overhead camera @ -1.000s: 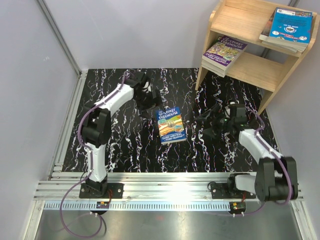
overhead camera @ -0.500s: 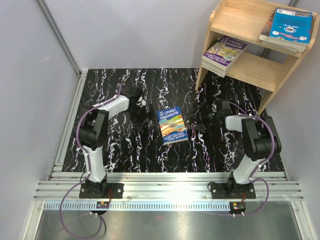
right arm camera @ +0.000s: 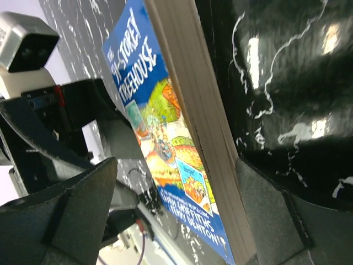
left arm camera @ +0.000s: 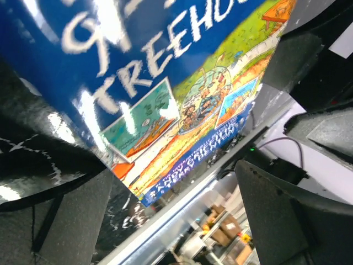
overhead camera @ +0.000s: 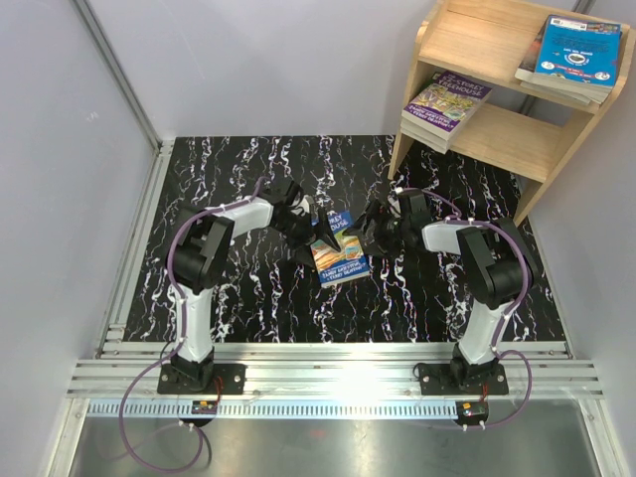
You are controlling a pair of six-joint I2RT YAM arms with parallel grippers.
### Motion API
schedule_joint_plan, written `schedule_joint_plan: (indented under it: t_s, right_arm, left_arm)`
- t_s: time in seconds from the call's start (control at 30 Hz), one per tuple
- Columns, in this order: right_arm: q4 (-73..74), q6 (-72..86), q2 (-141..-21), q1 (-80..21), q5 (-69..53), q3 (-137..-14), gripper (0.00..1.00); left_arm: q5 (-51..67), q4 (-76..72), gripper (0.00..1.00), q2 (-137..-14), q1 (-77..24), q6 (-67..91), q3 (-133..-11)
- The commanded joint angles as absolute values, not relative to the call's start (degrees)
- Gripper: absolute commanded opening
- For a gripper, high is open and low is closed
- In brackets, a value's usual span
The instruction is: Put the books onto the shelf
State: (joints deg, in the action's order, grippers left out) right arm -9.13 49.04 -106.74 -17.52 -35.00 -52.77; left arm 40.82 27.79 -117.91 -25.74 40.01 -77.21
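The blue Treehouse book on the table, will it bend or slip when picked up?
Probably fairly stiff: the blue Treehouse book shows a thick page block. Its glossy cover, catching glare, may slip on the shiny table.

You cannot see the far left corner of the blue book [overhead camera: 343, 260] behind the left gripper [overhead camera: 316, 229]; the left wrist view crops its title.

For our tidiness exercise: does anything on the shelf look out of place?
Yes. The purple book lies flat on the lower tier of the shelf, overhanging its front edge; the blue book on the upper tier lies flat too.
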Motion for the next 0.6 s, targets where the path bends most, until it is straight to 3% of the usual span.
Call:
schedule_joint_plan:
  t_s: [0.0, 0.17, 0.27, 0.3, 0.43, 0.53, 0.57]
  right_arm:
    - [-6.1, 47.5, -109.1, -21.7, -34.1, -52.6, 0.94]
    - [-5.6, 47.9, -107.4, -21.9, -34.8, -52.6, 0.80]
    - [-7.1, 49.0, -106.8, -21.8, -36.6, -52.2, 0.34]
    - [-7.8, 49.6, -106.4, -21.8, -37.1, -51.9, 0.28]
    - [-12.6, 52.3, -104.3, -22.1, -41.5, -50.1, 0.16]
    - [-12.6, 52.4, -102.0, -22.5, -43.2, -49.7, 0.00]
    - [-12.6, 52.5, -101.3, -22.6, -43.8, -49.6, 0.00]
  left_arm:
    - [46.0, 14.3, 0.99, -121.6, -28.7, 43.8, -75.5]
    - [47.8, 10.7, 0.99, -116.5, -28.5, 46.1, -73.1]
    - [47.3, 9.8, 0.99, -113.2, -28.3, 47.2, -73.8]
    - [47.1, 10.7, 0.99, -112.7, -28.4, 47.3, -74.5]
    - [46.0, 12.9, 0.99, -110.5, -28.3, 47.7, -78.0]
    - [45.8, 13.4, 0.99, -110.0, -28.3, 48.2, -79.7]
    - [46.1, 13.4, 0.99, -109.9, -28.3, 48.3, -79.8]
